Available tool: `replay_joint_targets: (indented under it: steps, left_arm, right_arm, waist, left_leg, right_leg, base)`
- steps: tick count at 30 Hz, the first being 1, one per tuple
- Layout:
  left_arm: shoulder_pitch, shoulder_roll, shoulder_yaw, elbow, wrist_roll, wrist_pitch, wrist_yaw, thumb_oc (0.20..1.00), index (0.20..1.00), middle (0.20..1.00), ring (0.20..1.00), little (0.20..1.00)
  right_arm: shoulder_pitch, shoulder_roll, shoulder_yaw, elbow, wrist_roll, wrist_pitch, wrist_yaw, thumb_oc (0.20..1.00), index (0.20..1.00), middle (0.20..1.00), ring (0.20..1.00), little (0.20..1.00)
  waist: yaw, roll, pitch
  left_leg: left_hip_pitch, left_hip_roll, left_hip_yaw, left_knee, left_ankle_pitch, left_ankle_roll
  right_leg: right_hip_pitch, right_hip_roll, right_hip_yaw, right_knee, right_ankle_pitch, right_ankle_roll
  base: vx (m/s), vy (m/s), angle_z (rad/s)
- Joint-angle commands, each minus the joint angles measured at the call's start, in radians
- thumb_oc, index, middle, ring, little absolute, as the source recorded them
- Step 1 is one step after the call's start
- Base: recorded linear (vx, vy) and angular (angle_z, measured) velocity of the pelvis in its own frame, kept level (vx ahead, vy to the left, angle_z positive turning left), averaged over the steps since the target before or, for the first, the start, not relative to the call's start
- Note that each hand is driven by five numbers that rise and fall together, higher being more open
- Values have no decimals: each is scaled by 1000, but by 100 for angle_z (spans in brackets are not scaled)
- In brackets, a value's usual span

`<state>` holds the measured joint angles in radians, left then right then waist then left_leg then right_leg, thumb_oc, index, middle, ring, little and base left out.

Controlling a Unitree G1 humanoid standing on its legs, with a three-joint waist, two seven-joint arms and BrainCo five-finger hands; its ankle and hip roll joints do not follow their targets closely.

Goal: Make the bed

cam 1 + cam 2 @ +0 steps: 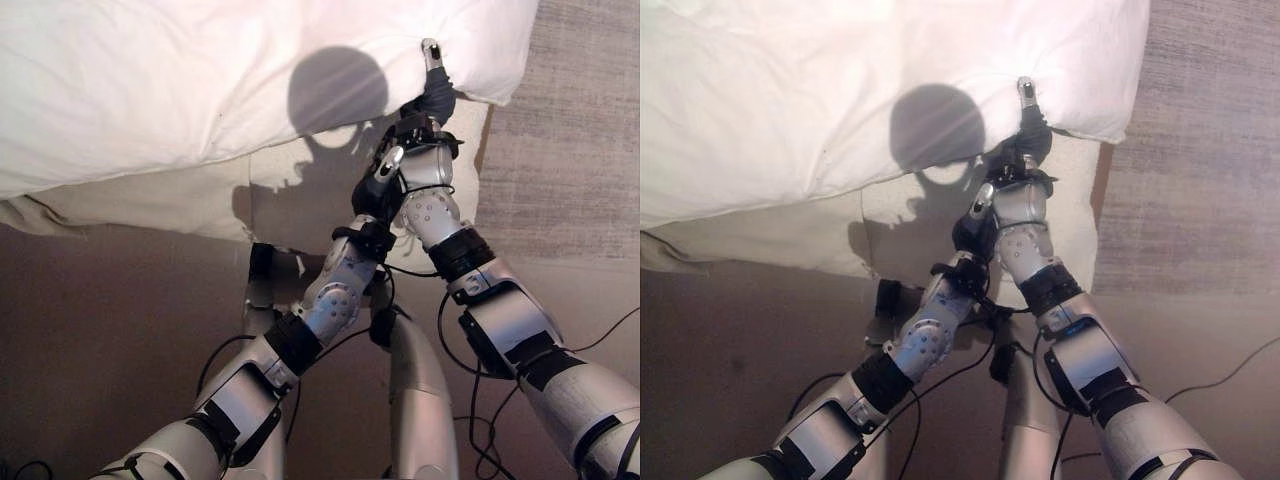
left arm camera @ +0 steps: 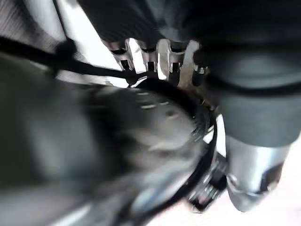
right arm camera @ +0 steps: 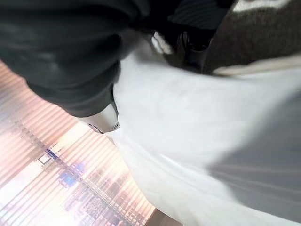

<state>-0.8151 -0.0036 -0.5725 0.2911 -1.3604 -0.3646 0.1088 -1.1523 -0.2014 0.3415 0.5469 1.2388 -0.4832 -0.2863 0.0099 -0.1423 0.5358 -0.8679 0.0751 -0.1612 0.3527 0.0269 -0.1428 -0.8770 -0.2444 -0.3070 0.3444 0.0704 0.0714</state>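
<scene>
Right hand point(image 1: 432, 85) pinched the white duvet point(image 1: 200, 90) edge at the bed point(image 1: 160, 205); left hand point(image 1: 385, 170) open. Advised an even, outward pull.

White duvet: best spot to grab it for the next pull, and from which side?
Probably the white duvet at its near right corner, where the edge overhangs the mattress and hangs free. Come from the foot side, from below the hem. Right hand is already there, closed on the edge; left hand is lower, open.

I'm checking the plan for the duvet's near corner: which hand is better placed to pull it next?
The right hand, probably: it reaches over the white duvet edge by the corner, a finger lying on top. The left hand sits lower, beside the mattress, behind the right wrist.
</scene>
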Motion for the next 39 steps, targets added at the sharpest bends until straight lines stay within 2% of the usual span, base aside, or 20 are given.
replay_joint_targets:
  steps: [1, 10, 11, 12, 13, 14, 15, 16, 17, 18, 19, 20, 21, 22, 23, 26, 29, 32, 39]
  left_arm:
    - [-54, -24, 20, -30, -26, -47, -15, 1000, 1000, 1000, 1000, 1000]
    - [-71, 7, 127, -84, -23, -127, 23, 1000, 1000, 1000, 1000, 1000]
    - [-67, 16, 141, -98, -14, -137, 27, 1000, 1000, 1000, 1000, 1000]
    - [-56, 18, 149, -117, -14, -142, 26, 1000, 1000, 1000, 1000, 1000]
    - [-44, 24, 160, -137, -8, -150, 29, 1000, 1000, 1000, 1000, 1000]
    - [-29, 28, 174, -149, -8, -158, 28, 1000, 1000, 1000, 1000, 1000]
    - [-17, 29, 183, -168, -10, -165, 31, 1000, 1000, 1000, 1000, 1000]
    - [-7, 31, 191, -181, -10, -172, 30, 1000, 1000, 1000, 1000, 1000]
    - [2, 35, 199, -190, -10, -178, 34, 1000, 1000, 1000, 1000, 1000]
    - [9, 38, 213, -201, -13, -186, 32, 1000, 1000, 1000, 1000, 1000]
    - [17, 41, 220, -210, -15, -192, 35, 1000, 1000, 1000, 1000, 1000]
    - [20, 47, 227, -220, -10, -197, 38, 1000, 1000, 1000, 1000, 1000]
    - [28, 49, 232, -234, -10, -200, 35, 1000, 1000, 1000, 1000, 1000]
    - [35, 52, 234, -248, -8, -204, 36, 1000, 1000, 1000, 1000, 1000]
    - [36, 52, 234, -248, -7, -204, 38, 1000, 1000, 1000, 1000, 1000]
    - [93, 62, 215, -279, -6, -182, 18, 1000, 1000, 1000, 1000, 1000]
    - [104, 68, 232, -275, -9, -186, 13, 1000, 1000, 1000, 1000, 1000]
    - [111, 75, 277, -271, -24, -213, 19, 1000, 1000, 1000, 1000, 1000]
    - [120, 145, 411, -242, 2, -273, 77, 1000, 1000, 1000, 1000, 1000]
  right_arm:
    - [-7, 18, -15, -125, -25, -65, 45, 200, 200, 200, 200, 200]
    - [9, -8, -38, -116, -13, -56, 42, 200, 200, 200, 200, 200]
    - [11, -13, -44, -114, -13, -57, 40, 200, 200, 200, 200, 200]
    - [14, -13, -50, -114, -13, -58, 38, 200, 200, 200, 200, 200]
    - [20, -13, -57, -116, -10, -57, 39, 200, 200, 200, 200, 200]
    - [27, -16, -62, -119, -14, -59, 37, 200, 200, 200, 200, 200]
    - [32, -19, -67, -121, -17, -58, 32, 200, 200, 200, 200, 200]
    - [39, -20, -73, -125, -18, -60, 31, 200, 200, 200, 200, 200]
    - [45, -21, -74, -127, -20, -59, 30, 200, 200, 200, 200, 200]
    - [51, -24, -79, -128, -22, -59, 29, 200, 200, 200, 200, 200]
    - [58, -24, -82, -131, -22, -58, 29, 200, 200, 200, 200, 200]
    - [64, -24, -88, -134, -22, -60, 28, 200, 200, 200, 200, 200]
    - [71, -25, -91, -137, -24, -62, 28, 200, 200, 200, 200, 200]
    - [77, -25, -96, -141, -27, -63, 25, 200, 200, 200, 200, 200]
    - [77, -25, -95, -141, -28, -62, 25, 200, 200, 200, 200, 200]
    - [94, -19, -113, -139, -36, -67, 15, 200, 200, 200, 200, 200]
    - [101, -17, -117, -142, -33, -66, 16, 200, 200, 200, 200, 200]
    - [122, -25, -124, -159, -33, -67, 23, 200, 200, 200, 200, 200]
    - [190, -42, -157, -185, -42, -66, 28, 200, 200, 200, 200, 200]
  waist:
    - [-2, -94, -16]
    - [4, -96, -16]
    - [6, -99, -16]
    - [9, -98, -16]
    - [14, -94, -16]
    - [18, -97, -16]
    - [23, -94, -16]
    - [25, -97, -16]
    - [30, -94, -16]
    - [33, -97, -16]
    - [37, -95, -16]
    - [39, -95, -16]
    - [42, -97, -16]
    - [46, -96, -16]
    - [47, -93, -16]
    - [63, -87, -16]
    - [67, -88, -16]
    - [66, -90, -16]
    - [73, -74, -16]
  left_leg:
    - [31, -6, -18, -48, -36, 46]
    - [25, 0, -21, -58, -28, 38]
    - [5, -9, -19, -60, 0, 40]
    - [5, -9, -20, -61, 0, 41]
    - [21, -4, -24, -60, -26, 40]
    - [3, -12, -23, -63, 1, 41]
    - [21, -6, -27, -66, -23, 39]
    - [3, -12, -25, -68, 2, 41]
    - [21, -7, -29, -70, -22, 39]
    - [3, -13, -28, -72, 4, 40]
    - [21, -8, -33, -73, -20, 38]
    - [19, -8, -36, -73, -20, 38]
    - [1, -15, -35, -74, 5, 39]
    - [-1, -16, -38, -73, 6, 39]
    - [17, -10, -41, -73, -19, 38]
    - [12, -13, -50, -71, -19, 41]
    - [15, -11, -49, -65, -26, 41]
    - [12, -13, -51, -61, -28, 41]
    - [8, -17, -58, -59, -23, 37]
  right_leg:
    - [-11, -65, 28, 46, 3, 127]
    - [-18, -58, 21, 48, 4, 129]
    - [-30, -66, 8, 36, 33, 116]
    - [-30, -66, 6, 36, 33, 116]
    - [-16, -60, 13, 46, 6, 129]
    - [-28, -65, 2, 36, 31, 115]
    - [-13, -59, 7, 44, 6, 129]
    - [-26, -65, -3, 35, 31, 115]
    - [-12, -59, 3, 44, 6, 129]
    - [-24, -65, -7, 34, 30, 116]
    - [-10, -59, 0, 43, 6, 129]
    - [-10, -59, -2, 44, 5, 129]
    - [-21, -65, -13, 35, 29, 116]
    - [-20, -65, -16, 35, 29, 116]
    - [-6, -58, -6, 44, 4, 129]
    - [-3, -57, -14, 44, 2, 129]
    - [1, -56, -15, 49, -4, 129]
    - [3, -54, -15, 50, -6, 128]
    - [4, -56, -13, 71, -22, 127]
  base:
    - [-8, 0, -5]
    - [-8, 0, 0]
    - [-74, 1, 1]
    - [0, 0, 0]
    - [0, 0, 0]
    - [71, -32, -1]
    - [-65, 2, -1]
    - [74, -31, -2]
    - [-63, 4, -2]
    - [73, -35, -1]
    - [0, 0, 0]
    - [0, 0, 0]
    - [-72, 9, 2]
    - [0, 0, 0]
    - [63, -25, 2]
    - [23, -9, 0]
    - [2, 5, 1]
    - [0, 0, 0]
    - [0, 0, 0]
